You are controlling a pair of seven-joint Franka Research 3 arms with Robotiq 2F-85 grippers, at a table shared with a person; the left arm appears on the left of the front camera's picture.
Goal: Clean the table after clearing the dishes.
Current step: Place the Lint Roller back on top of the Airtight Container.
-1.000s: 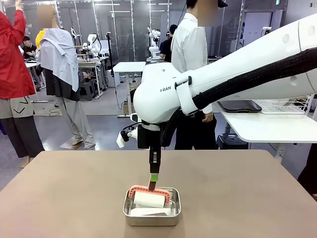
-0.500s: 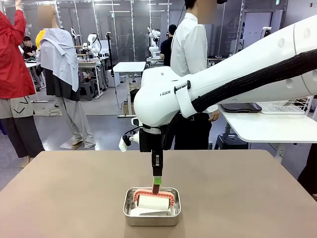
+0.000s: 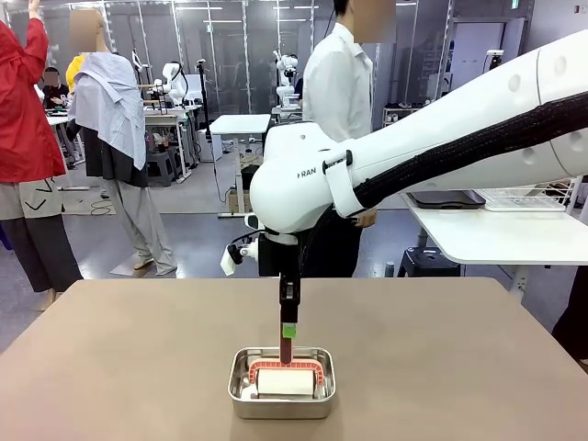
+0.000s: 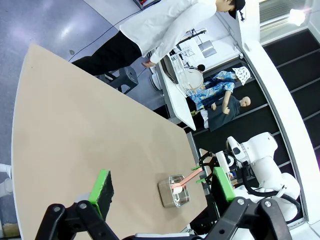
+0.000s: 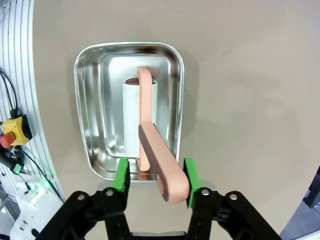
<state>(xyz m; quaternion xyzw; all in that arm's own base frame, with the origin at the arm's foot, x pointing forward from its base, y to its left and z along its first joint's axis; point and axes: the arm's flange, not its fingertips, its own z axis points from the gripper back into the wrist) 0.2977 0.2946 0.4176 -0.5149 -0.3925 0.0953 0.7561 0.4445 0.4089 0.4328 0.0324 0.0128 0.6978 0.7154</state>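
Since a second ago, the lint roller has sunk fully into the steel pan, lower centre on my taupe surface. Right jaws spread around its pink handle; left jaws spread, empty. Arm reads "RAN".

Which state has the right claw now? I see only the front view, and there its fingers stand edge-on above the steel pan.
Observer: The right wrist view shows the right claw open. The pink handle of the lint roller sits between the green pads, with a gap beside one pad.
Operator: Does the roller lie inside the pan?
Observer: Yes. From above, its white roll lies lengthwise on the floor of the steel pan, and the handle reaches over the near rim toward the claw.
Operator: And the left claw?
Observer: The left wrist view shows the left claw open with nothing in it, well above the table.
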